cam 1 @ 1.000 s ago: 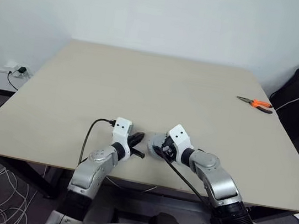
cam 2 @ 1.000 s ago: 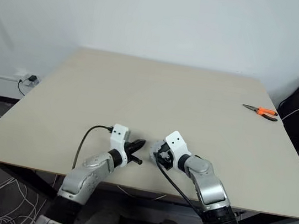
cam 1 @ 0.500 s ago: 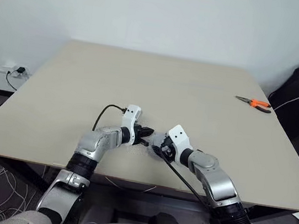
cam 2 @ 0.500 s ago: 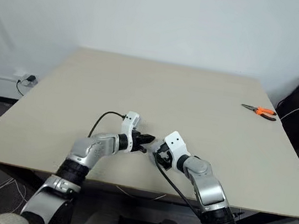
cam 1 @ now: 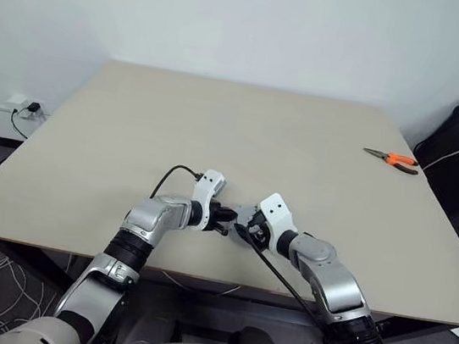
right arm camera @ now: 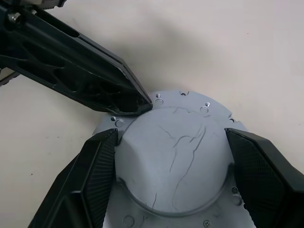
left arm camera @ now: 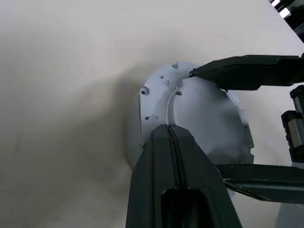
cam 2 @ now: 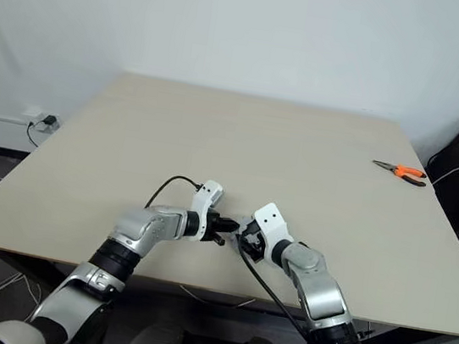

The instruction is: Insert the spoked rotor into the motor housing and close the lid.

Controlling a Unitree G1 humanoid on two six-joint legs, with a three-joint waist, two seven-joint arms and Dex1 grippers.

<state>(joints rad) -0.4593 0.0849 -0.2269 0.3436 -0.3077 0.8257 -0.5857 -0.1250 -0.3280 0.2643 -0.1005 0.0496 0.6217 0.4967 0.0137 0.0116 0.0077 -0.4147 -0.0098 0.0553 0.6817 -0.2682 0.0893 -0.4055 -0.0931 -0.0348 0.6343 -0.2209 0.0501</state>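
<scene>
The table (cam 1: 133, 124) carries the work near its near edge, orange pliers (cam 1: 392, 159) far right. The right gripper (right arm camera: 166, 161) has its fingers spread around the lid (right arm camera: 175, 156), gripping its sides. The left gripper (left arm camera: 173, 137), fingers pressed together, touches the lid's rim. I judge the closing step; next, open the right gripper and draw it away from the lid. The housing and rotor are hidden underneath.
</scene>
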